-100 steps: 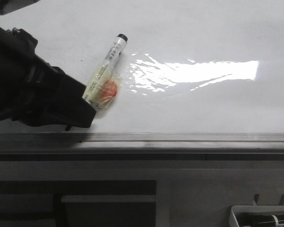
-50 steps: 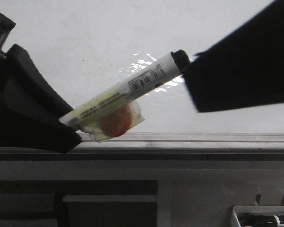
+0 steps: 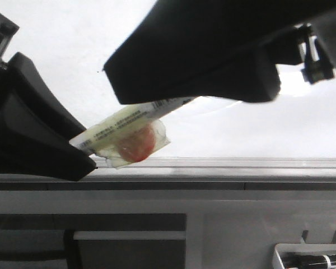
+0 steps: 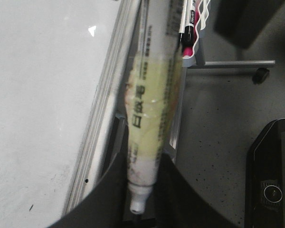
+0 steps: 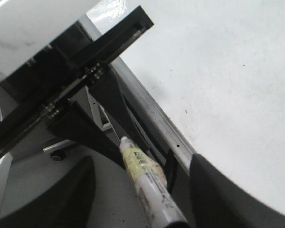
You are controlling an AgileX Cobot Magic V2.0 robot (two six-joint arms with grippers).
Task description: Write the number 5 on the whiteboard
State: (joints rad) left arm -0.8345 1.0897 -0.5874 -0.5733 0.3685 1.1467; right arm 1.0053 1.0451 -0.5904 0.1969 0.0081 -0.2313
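Front view is mostly whiteboard [image 3: 56, 61], big glossy white surface lying flat, with its grey metal rail [image 3: 224, 163] running along the near edge. No 5 on it that I can see, just a few tiny dark specks. The bright glare patch is largely hidden behind the right arm.

Next biggest thing is the right tool [image 3: 190, 89], a dark mass coming in from the upper right and hanging over the board. Its fingers sit on either side of the marker's black end, and in the right wrist view the marker runs down between the two dark fingers [image 5: 213, 190], but I honestly can't tell if they're pinching it or just around it.

Left tool [image 3: 81, 154] is at the left edge, low by the rail, clamped on the marker's tip end. Left wrist view shows the barrel sticking straight out from between its fingers.

The marker [image 3: 123, 131] is tilted, white barrel with a yellowish label and an orange-red blob under clear tape.

Bottom right, a white tray [image 3: 280, 255] holds more pens.
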